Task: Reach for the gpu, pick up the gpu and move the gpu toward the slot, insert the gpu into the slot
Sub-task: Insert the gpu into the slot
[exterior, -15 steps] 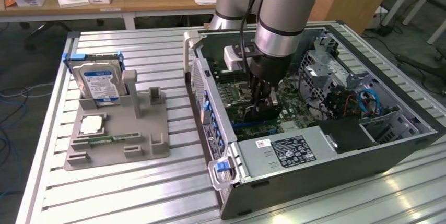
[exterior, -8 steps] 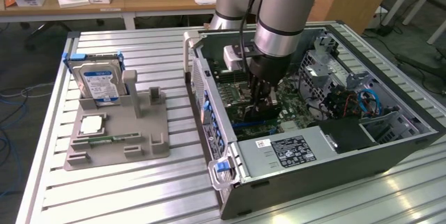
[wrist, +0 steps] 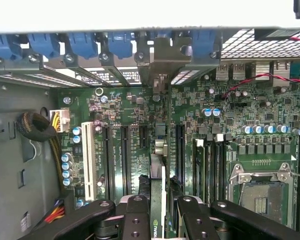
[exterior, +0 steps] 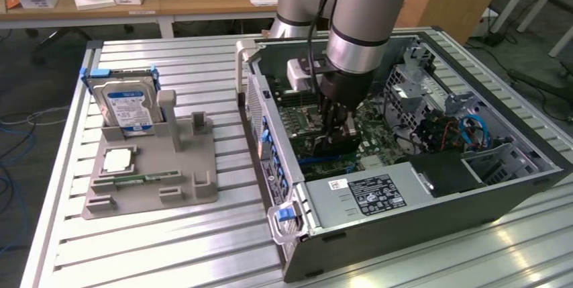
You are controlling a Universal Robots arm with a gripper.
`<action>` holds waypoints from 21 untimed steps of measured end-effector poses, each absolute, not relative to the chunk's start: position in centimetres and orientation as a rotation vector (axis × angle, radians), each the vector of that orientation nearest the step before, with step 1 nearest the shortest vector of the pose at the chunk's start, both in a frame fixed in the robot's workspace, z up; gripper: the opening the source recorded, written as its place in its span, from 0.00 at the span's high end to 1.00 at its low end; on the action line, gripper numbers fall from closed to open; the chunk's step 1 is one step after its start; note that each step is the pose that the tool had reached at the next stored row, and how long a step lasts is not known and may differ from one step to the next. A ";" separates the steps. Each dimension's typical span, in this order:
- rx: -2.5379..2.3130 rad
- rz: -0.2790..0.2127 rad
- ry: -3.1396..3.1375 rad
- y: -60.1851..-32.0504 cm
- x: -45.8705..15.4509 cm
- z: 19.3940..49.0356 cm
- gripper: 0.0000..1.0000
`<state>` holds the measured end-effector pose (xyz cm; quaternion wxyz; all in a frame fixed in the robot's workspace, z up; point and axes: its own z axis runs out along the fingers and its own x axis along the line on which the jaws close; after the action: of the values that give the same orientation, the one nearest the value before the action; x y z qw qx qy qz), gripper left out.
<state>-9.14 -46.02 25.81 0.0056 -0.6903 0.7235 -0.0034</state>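
Surface: ribbed metal table (exterior: 179,234) of pale parallel slats, raised rim along the edges.
Right half: open computer case (exterior: 501,190) lying on its side directly on the slats, reaching from the far edge to near the front edge.
Left half: grey plastic holder tray (exterior: 192,187) resting flat on the slats, just beside the case, not touching it.
Near strip: bare slats, glare from overhead light.
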 end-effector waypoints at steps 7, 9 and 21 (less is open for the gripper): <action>-2.161 -0.011 2.265 -46.0 -9.1 25.6 0.74; -2.161 -0.011 2.265 -46.0 -9.2 25.5 0.74; -2.161 -0.011 2.265 -46.0 -9.2 25.4 0.74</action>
<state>-9.15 -46.02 25.35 0.0055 -0.6903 0.7235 -0.0035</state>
